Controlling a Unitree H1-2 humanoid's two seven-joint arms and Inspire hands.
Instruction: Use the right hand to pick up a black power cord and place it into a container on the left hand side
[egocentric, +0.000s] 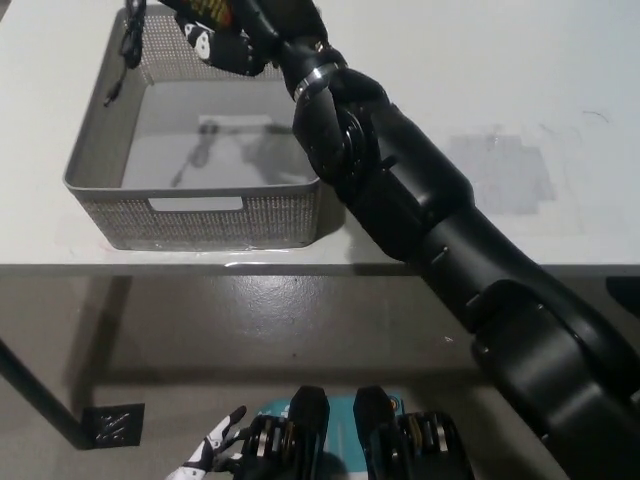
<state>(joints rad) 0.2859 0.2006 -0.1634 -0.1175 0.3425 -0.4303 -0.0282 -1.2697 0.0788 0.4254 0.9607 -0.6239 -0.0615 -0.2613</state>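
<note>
I see my right hand (225, 30) over the far edge of the grey basket (95, 140) on the worktop (500, 90), fingers closed on the black power cord (128, 45) (it dangles along the basket's far left corner). My left hand (215, 450) rests low, fingers spread.

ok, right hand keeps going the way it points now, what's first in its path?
Right hand points toward picture left, over the basket far rim. The dangling black power cord leads; beyond it only bare table shows. Height above the rim is unclear.
</note>
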